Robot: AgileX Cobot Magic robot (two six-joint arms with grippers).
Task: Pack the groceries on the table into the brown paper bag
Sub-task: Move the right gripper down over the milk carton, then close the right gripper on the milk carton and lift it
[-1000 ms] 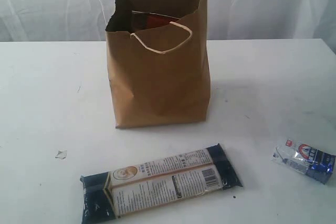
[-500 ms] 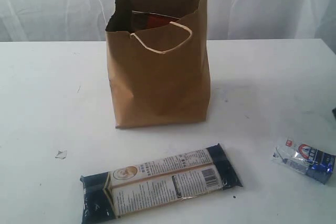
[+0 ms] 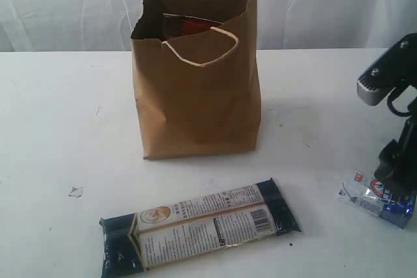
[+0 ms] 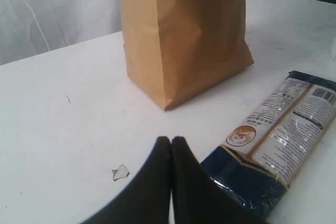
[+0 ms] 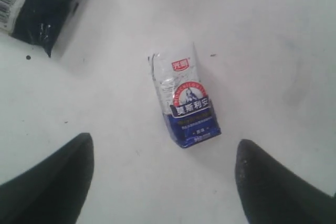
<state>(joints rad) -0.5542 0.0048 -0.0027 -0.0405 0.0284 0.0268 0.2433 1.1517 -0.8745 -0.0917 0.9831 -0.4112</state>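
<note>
The right gripper (image 5: 164,142) hangs, fingers spread wide, over the small blue-silver packet (image 5: 184,100) lying front-right of the brown paper bag (image 3: 195,96). The left gripper (image 4: 170,145), fingers pressed together, sits near the long dark-blue packet (image 3: 199,226).

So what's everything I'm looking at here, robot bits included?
brown paper bag: one, kraft brown with cream handles, upright, far middle of the table
red-brown item: one, inside the bag, only its top shows
long dark-blue packet: one, dark blue with a pale label, flat in front of the bag
small blue-silver packet: one, flat near the right edge
scrap: one, pale, left of the long packet
table: one, white
curtain: white, behind
left gripper: black, shut, beside the long packet's end
right gripper: black, open, above the small packet
</note>
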